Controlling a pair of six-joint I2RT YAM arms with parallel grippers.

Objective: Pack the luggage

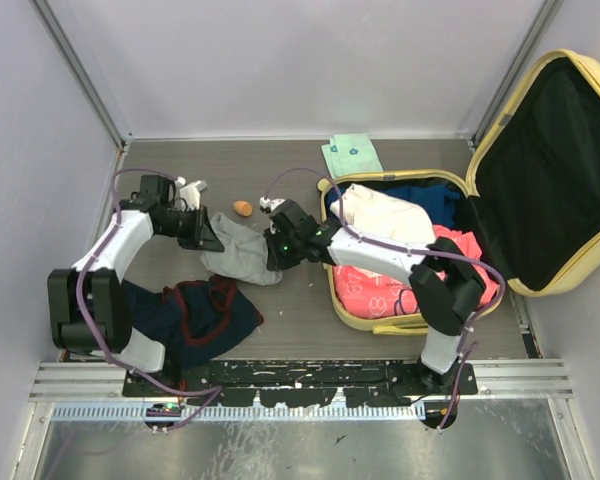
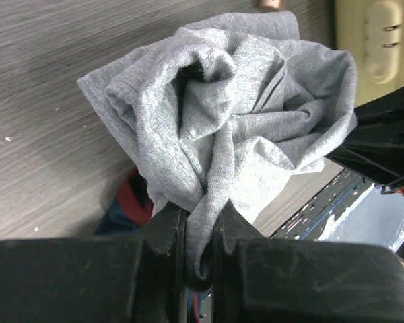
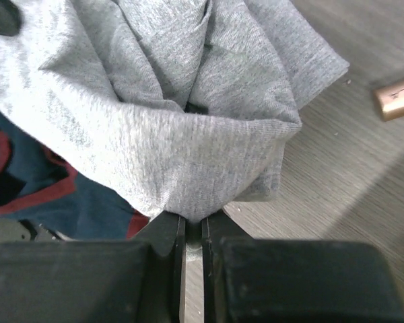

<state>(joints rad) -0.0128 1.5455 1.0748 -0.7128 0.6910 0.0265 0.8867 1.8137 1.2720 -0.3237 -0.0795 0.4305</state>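
The luggage (image 1: pixel 580 275), a pale yellow suitcase, lies open at the right with its black-lined lid raised. Cream (image 1: pixel 380 215), blue (image 1: pixel 432 198) and pink clothes (image 1: pixel 375 295) lie in its base. A crumpled grey garment (image 1: pixel 242 255) is held up off the table left of it. My left gripper (image 1: pixel 212 238) is shut on the garment's left edge, and a fold of grey cloth (image 2: pixel 236 114) is pinched between the jaws of this gripper (image 2: pixel 198 219). My right gripper (image 1: pixel 272 255) is shut on the garment's right edge. The wrist view shows the grey cloth (image 3: pixel 188 121) bunched into this gripper (image 3: pixel 192 222).
A navy and red garment (image 1: pixel 195 315) lies heaped near the left arm's base. A small orange object (image 1: pixel 242 208) sits behind the grey garment, and a folded pale green item (image 1: pixel 352 155) lies by the back wall. Walls close in the left, back and right.
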